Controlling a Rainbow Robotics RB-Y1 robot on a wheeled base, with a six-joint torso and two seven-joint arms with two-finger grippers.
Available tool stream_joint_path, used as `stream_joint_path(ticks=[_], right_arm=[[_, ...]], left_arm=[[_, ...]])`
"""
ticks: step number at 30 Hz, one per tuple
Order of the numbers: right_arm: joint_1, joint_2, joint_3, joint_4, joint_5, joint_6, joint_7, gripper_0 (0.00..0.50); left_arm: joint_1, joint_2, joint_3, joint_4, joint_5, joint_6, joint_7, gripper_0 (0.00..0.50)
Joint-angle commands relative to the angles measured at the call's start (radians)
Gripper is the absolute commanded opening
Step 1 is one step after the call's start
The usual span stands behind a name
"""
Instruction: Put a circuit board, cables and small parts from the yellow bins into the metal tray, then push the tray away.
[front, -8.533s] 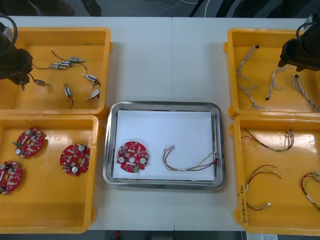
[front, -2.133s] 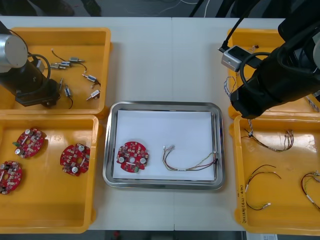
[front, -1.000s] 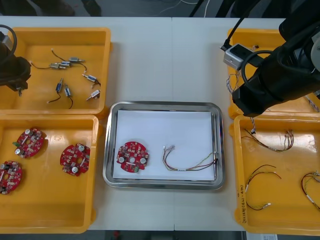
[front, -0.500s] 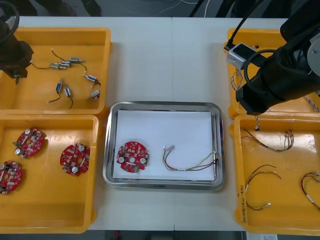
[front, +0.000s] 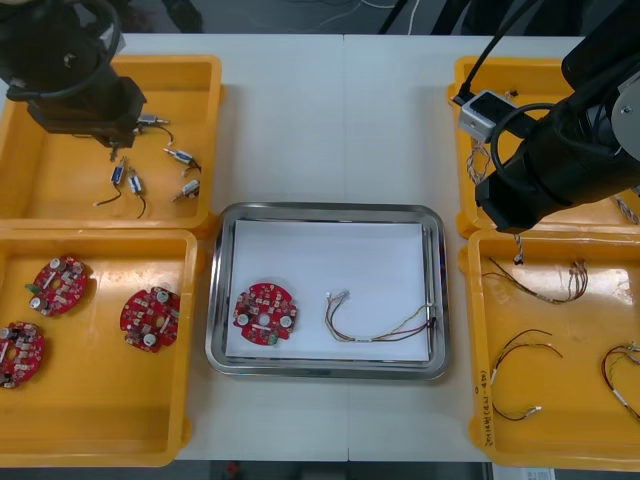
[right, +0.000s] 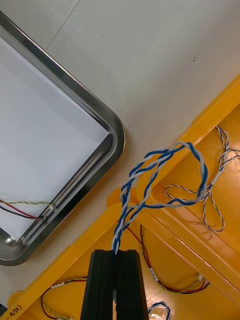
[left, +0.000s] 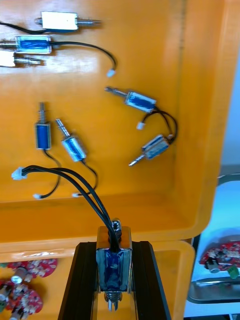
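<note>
Above the far left yellow bin (front: 60, 190), the left tool (left: 114, 246) is clamped on a small metal part (left: 114, 267); the right tool (right: 118, 254), over the right yellow bins' (right: 165, 227) wall, pinches a blue and white cable (right: 167, 167). Next, I judge, both must clear bin walls to reach the metal tray (front: 325, 212), beside its circuit board (front: 265, 312).

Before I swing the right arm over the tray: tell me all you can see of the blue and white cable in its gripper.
The twisted blue and white cable is thin, flexible wire, two strands wound together. The right gripper is shut on it, over the rims where the two right yellow bins meet, near a corner of the metal tray. From the gripper it runs as a bunched twist, then opens into a loose loop doubling back. Whether it touches the rims I cannot tell.
</note>
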Motion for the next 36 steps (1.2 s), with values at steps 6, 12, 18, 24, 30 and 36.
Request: stream_joint_path(ticks=[6,12,18,24,30,36], right_arm=[[0.008,-0.035,0.010,-0.032,0.012,0.003,0.033,0.000],[0.010,-0.035,0.012,-0.032,0.010,0.003,0.031,0.000],[0.010,-0.035,0.010,-0.032,0.012,0.003,0.031,0.000],[0.010,-0.035,0.012,-0.032,0.010,0.003,0.031,0.000],[0.010,-0.035,0.012,-0.033,0.013,0.003,0.030,0.000],[0.010,-0.035,0.012,-0.032,0.015,0.003,0.030,0.000]], left_arm=[[-0.053,-0.131,0.001,-0.098,-0.025,0.010,0.081,0.000],[-0.050,-0.176,-0.048,-0.141,-0.023,0.010,0.151,0.000],[-0.020,-0.218,-0.105,-0.196,-0.045,0.010,0.203,0.000],[0.027,-0.240,-0.194,-0.239,-0.069,0.010,0.236,0.000],[0.061,-0.245,-0.275,-0.255,-0.076,-0.024,0.267,0.000],[0.079,-0.245,-0.364,-0.255,-0.089,-0.101,0.328,0.000]])
